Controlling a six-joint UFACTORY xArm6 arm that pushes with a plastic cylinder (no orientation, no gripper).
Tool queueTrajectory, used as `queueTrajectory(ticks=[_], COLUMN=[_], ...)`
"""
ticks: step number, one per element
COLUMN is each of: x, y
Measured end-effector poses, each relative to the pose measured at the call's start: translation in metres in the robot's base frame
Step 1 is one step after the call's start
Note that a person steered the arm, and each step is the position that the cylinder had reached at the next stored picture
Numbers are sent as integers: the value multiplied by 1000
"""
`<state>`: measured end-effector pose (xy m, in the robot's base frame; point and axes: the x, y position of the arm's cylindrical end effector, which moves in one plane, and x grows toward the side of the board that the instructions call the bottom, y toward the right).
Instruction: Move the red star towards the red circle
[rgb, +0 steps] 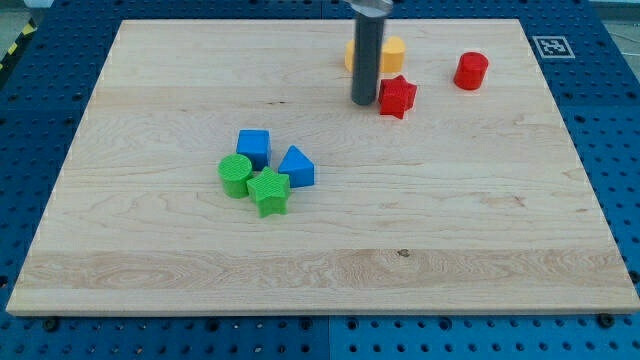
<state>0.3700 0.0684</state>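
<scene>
The red star (397, 96) lies near the view's top, right of centre. The red circle (471, 71) stands to its right and slightly higher in the view, with a gap of bare board between them. My tip (363, 103) rests on the board just left of the red star, touching or almost touching its left side. The dark rod rises from there to the view's top edge.
An orange block (390, 52) sits behind the rod, partly hidden by it, just above the red star. Left of centre is a cluster: a blue cube (254, 147), a blue triangle (296, 166), a green circle (236, 175) and a green star (269, 191).
</scene>
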Motion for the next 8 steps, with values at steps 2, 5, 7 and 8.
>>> queueTrajectory(ticks=[2,5,7,8], x=[34,-3,18,49], y=[18,-8,54,67])
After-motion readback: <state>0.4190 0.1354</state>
